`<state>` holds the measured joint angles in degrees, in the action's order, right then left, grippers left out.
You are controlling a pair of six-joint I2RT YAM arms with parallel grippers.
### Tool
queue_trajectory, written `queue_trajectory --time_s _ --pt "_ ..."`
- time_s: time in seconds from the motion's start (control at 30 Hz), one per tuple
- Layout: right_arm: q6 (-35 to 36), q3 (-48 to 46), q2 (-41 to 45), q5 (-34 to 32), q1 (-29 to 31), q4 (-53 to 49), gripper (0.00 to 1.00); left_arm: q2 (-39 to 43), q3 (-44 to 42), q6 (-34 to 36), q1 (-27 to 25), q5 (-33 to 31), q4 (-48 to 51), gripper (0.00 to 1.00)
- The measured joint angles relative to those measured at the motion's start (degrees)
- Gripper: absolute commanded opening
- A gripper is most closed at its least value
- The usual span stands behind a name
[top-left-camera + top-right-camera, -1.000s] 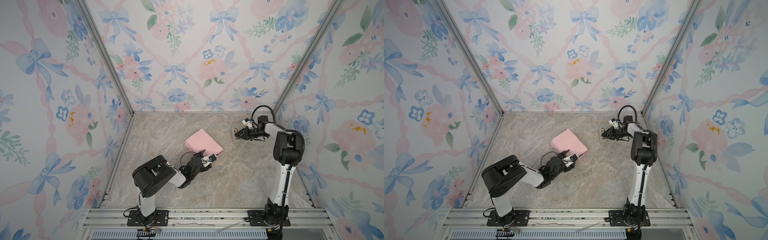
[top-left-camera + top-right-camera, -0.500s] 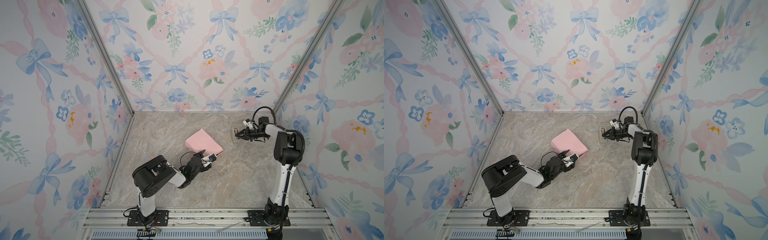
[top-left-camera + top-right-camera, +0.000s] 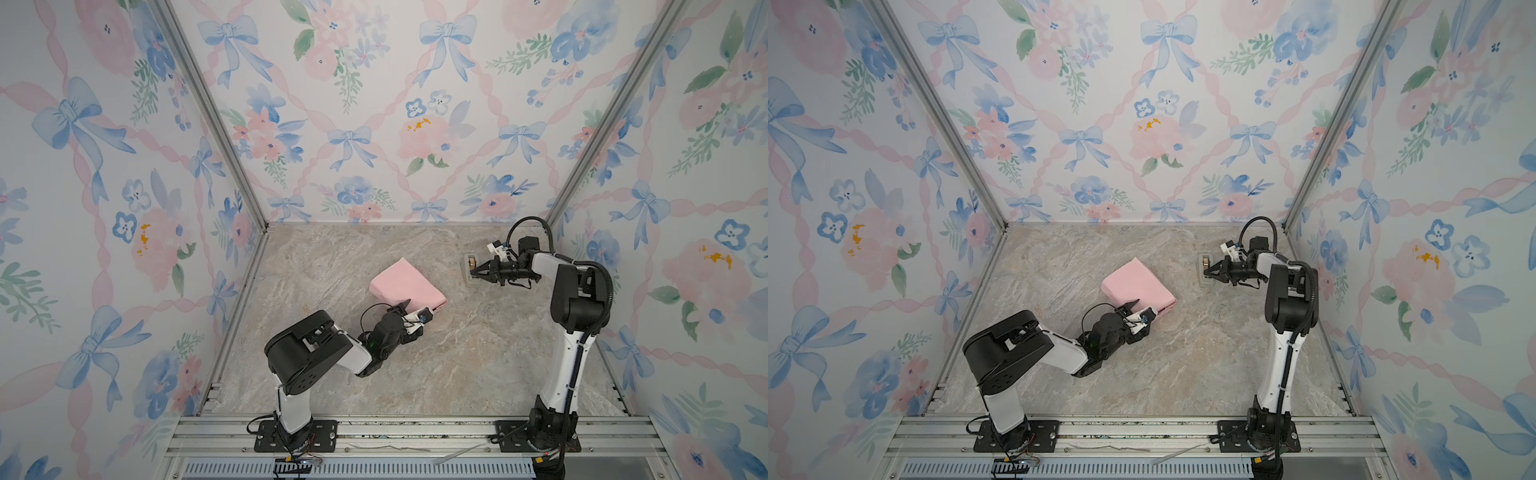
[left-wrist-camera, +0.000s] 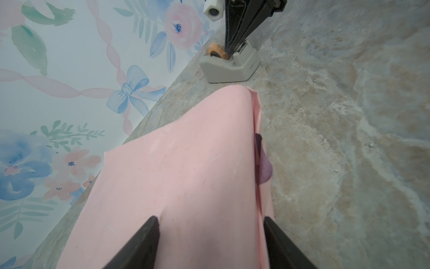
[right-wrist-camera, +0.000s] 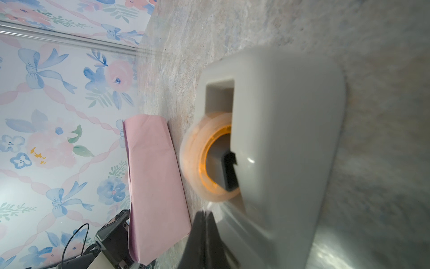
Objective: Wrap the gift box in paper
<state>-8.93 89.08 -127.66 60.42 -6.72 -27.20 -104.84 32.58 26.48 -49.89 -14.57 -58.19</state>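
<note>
— where was the paper (image 3: 405, 286) when you looked?

— mid table (image 3: 332, 266), folded into a flat pink parcel, pale side out. both top views showed it lying at a slant, one corner toward the back wall.

— and the box (image 4: 257, 141)?

— inside the fold, nearly all hidden. from the left wrist i saw only a dark sliver in the open side of the parcel, with a bit of the paper's lilac face curling out just beside it.

— left claw (image 4: 209, 221)?

— low at the parcel's near end. it stood wide, one finger (image 4: 149, 233) pressed into the pink sheet where a small dent showed, the other against the open side. i read it as clamped across the paper.

— right claw (image 3: 473, 272)?

— right of the middle of the table, well apart from the parcel, tips down on the dispenser (image 4: 230, 67). from the right wrist the two fingers (image 5: 197, 223) were together, no gap between them, just beside the tape roll (image 5: 193, 163).

— was there tape between them?

— i could not tell; that view was blurred around the roll.

— how did the dispenser sit?

— flat on the table, toward the back, right of the middle, orange core showing through the roll.
</note>
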Motion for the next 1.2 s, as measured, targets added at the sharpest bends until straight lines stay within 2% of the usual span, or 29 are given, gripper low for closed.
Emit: queue_trajectory --time_s 0.5,0.93,1.2 --pt "-10.93 -11.04 11.85 -1.01 -0.42 12.02 0.00 0.00 0.00 0.00 0.00 0.00 0.00 0.70" --pt "-16.59 -27.93 22.10 -4.04 -0.42 21.40 0.00 0.00 0.00 -0.17 -0.02 0.00 0.00 0.69" --pt "-20.63 -34.05 22.64 -5.64 -0.42 29.27 0.00 0.00 0.00 -0.17 -0.09 -0.02 -0.02 0.69"
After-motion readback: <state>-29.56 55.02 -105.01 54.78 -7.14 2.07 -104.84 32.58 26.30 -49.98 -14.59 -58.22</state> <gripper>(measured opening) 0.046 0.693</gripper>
